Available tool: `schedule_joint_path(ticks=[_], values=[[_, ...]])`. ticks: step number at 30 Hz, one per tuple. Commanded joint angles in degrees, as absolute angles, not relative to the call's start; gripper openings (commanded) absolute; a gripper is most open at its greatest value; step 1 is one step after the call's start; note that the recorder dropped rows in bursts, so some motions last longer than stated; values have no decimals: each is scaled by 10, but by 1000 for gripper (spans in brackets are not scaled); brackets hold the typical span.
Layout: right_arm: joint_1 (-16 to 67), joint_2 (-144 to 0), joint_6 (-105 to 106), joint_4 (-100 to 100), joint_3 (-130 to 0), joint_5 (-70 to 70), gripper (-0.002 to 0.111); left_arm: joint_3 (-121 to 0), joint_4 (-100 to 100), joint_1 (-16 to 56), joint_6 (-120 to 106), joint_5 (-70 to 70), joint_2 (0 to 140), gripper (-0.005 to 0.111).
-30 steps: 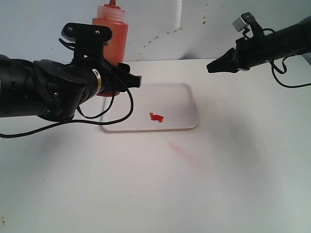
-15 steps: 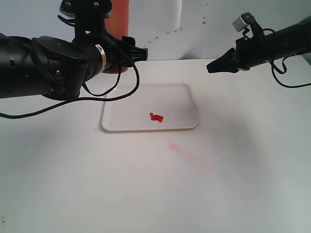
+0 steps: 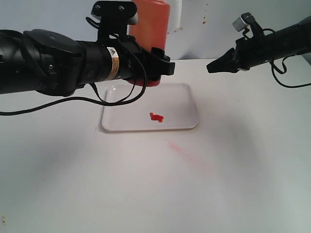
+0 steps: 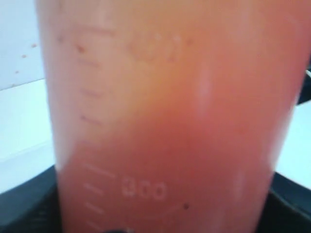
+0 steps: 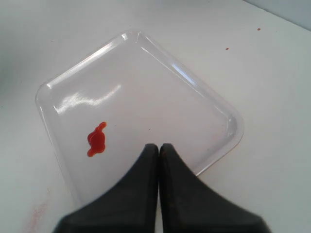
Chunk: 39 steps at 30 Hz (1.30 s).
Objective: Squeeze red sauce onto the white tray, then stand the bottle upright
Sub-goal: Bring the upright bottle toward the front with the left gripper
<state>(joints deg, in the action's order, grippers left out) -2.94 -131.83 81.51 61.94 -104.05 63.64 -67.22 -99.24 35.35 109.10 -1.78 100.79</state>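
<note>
The left gripper (image 3: 154, 68) is clamped around the lower part of the bottle (image 3: 150, 24), with a black finger on each side of it. The bottle stands upright in this grip. Its top runs out of the exterior view, so the nozzle cannot be seen. The left wrist view is almost filled by the bottle (image 4: 170, 121): translucent orange-red plastic, darker red toward the base, with faint measuring lines and the raised number 300. In the exterior view the bottle's red base shows over the far edge of the white tray (image 3: 187, 99); it hangs in the air and touches neither the tray nor the table. The right gripper (image 3: 211, 68) has its two black fingers pressed together and holds nothing. It hangs in the air to the right of the tray's far right corner, well apart from the bottle. The right wrist view looks down past the right gripper (image 5: 158, 148) onto the white tray (image 5: 146, 73), which lies flat on the white table (image 3: 146, 194). The red sauce (image 3: 156, 117) is a small glossy blob near the middle of the tray, toward its near edge; in the right wrist view the red sauce (image 5: 96, 139) shows a thin tail at one end. A faint pink smear (image 3: 182, 150) marks the table just in front of the tray.
</note>
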Motion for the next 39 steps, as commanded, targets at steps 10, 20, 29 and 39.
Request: schedule_joint_path(ticks=[10, 20, 29, 39], values=[[-33, -1312, 817, 620, -1038, 634, 0, -585, -999, 356, 988, 64, 867, 0], [-33, -1312, 817, 620, -1038, 634, 0, -473, -872, 356, 853, 220, 750, 0], [-33, -1312, 817, 620, -1038, 633, 0, -407, -705, 356, 669, 361, 737, 0], [-33, -1312, 810, 621, -1038, 642, 0, -361, -689, 356, 584, 486, 737, 0]])
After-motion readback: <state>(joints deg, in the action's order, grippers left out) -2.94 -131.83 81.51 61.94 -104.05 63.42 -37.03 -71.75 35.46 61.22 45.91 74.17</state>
